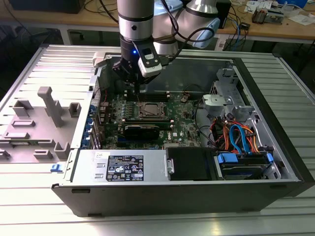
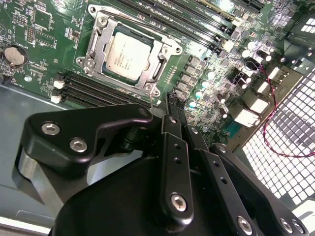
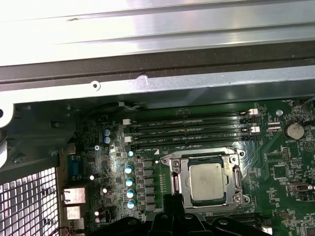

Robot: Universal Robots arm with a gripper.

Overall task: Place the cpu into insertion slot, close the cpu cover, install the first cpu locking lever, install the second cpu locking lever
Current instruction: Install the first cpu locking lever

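Open computer case (image 1: 172, 199), black metal, on ribbed aluminium surface (image 1: 34, 211). Inside, on the green board, dull silver square cpu (image 2: 129, 54) sits in the insertion slot (image 2: 88, 61), with the cpu cover (image 2: 160, 66) flat around it. End effector (image 2: 172, 101) is closed and empty, near the slot. Exterior view adds grey plastic fixtures (image 1: 49, 105).

Both wrist views close above cpu (image 2: 129, 55)

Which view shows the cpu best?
The second wrist view: the cpu is close and whole, with the cover framing it. The first wrist view shows the cpu whole too, farther off. In the exterior view the cpu is a small grey square.
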